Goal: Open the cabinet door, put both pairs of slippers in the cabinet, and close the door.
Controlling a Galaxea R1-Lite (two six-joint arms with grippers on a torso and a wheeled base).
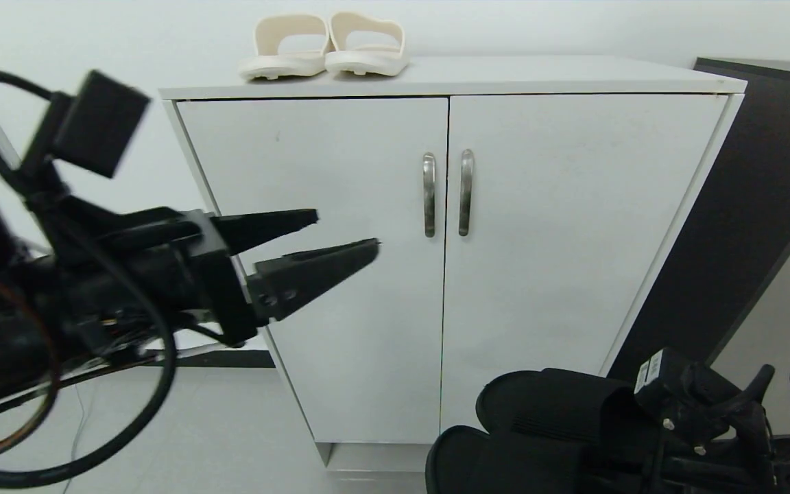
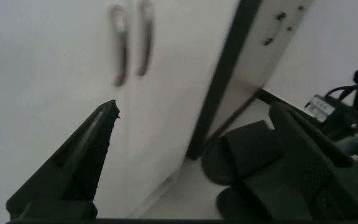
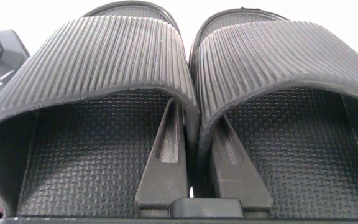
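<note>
Left pincer: my left pincer (image 1: 345,232) is spread wide with nothing between its fingers. It sits out in front of the left door, about level with the handles. Its tips point toward them but stop short.

Left pincer, from my wrist: the two dark fingers (image 2: 73,168) stand apart. Past them I see the white doors and both handles, with the black pair lower down.

Right pincer: my right pincer (image 3: 197,112) is pinching the black slippers (image 3: 104,74). One finger goes inside each slipper, and the two inner side walls are squeezed together between them.

Black slippers: I hold the pair side by side, low in front of the cabinet (image 1: 539,72), near the foot of the right door (image 1: 559,240).

Cream slippers: the cream slippers (image 1: 326,44) sit side by side and touching on the cabinet top. They are toward its left end, close to the wall behind.

Left door: the left door (image 1: 367,343) is shut, flush with the one beside it.

Right door: it is also shut.

Handles: the two upright metal handles (image 1: 429,195) sit just beside each other, one on each side of the centre seam.

Beside the cabinet: a dark panel (image 1: 758,206) stands along its right side.

Floor: the pale floor (image 1: 196,425) runs under the cabinet's base.
</note>
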